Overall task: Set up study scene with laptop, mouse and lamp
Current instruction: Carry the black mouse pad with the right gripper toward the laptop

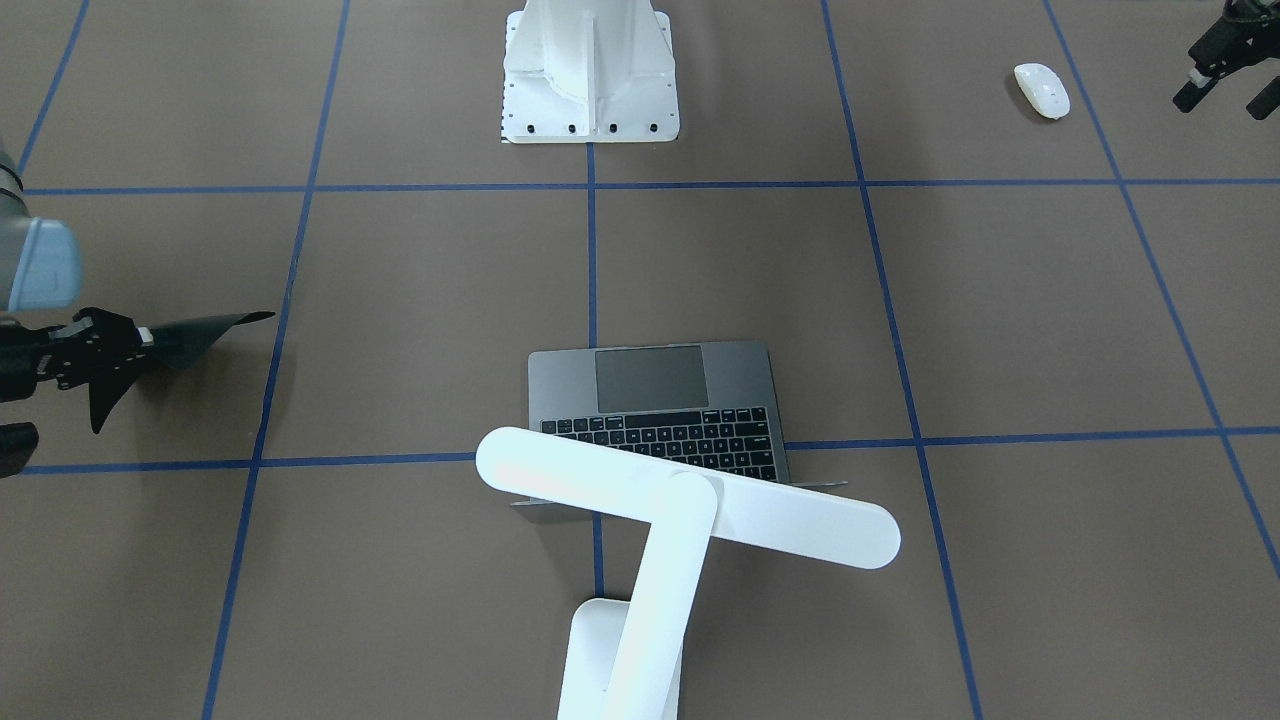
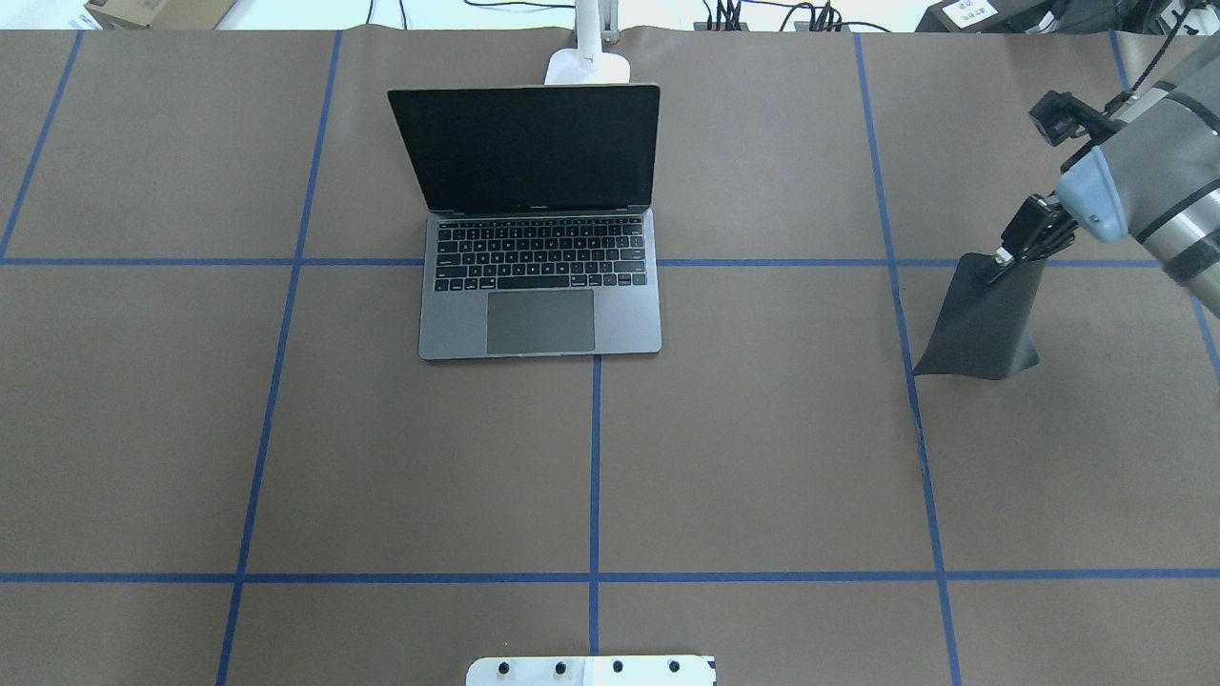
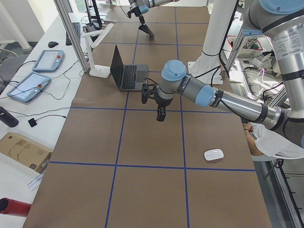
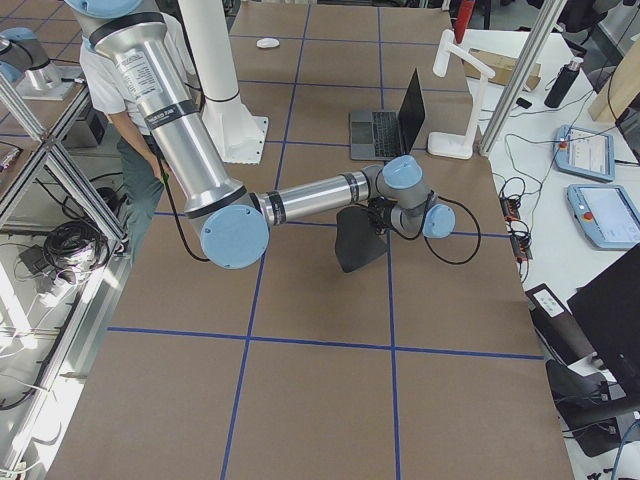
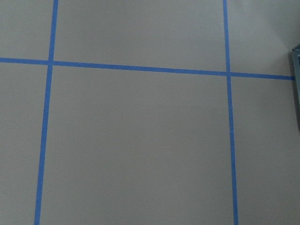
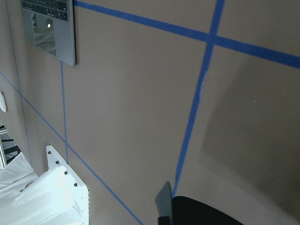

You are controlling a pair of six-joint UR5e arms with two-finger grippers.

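- Tabletop [image 2: 762, 429] of brown paper, ruled into large squares by blue tape lines; it shows in every exterior view.
- White desk lamp [image 1: 690, 510] with a long flat pill-shaped bar head on a rounded arm and a flat base; lower centre of the front-facing view. Its head lies slantwise across the frame over the laptop's screen edge. In the overhead view only its base shows, at top centre, just behind the screen.
- White bolted metal pedestal [image 1: 590, 70]; top centre of the front-facing view, bottom centre of the overhead view.
- Slim grey metal laptop [image 2: 540, 286] with black keys and a large grey trackpad; upper centre of the overhead view. It lies flat on the tabletop with the lid open and the screen dark, straddling a blue line.
- Thin black mat [image 2: 982, 319]; right side of the overhead view. It hangs curled from its upper edge, well apart from the laptop.
- Right gripper [image 2: 1006, 255]; right edge of the overhead view, clamped on the upper edge of the thin black mat.
- Left gripper [image 1: 1228, 100]; upper right corner of the front-facing view. Its fingers are spread and nothing is between them.
- Small glossy white oval mouse [image 1: 1042, 90]; upper right of the front-facing view. It rests on the tabletop near the left gripper, apart from it and well apart from the laptop.
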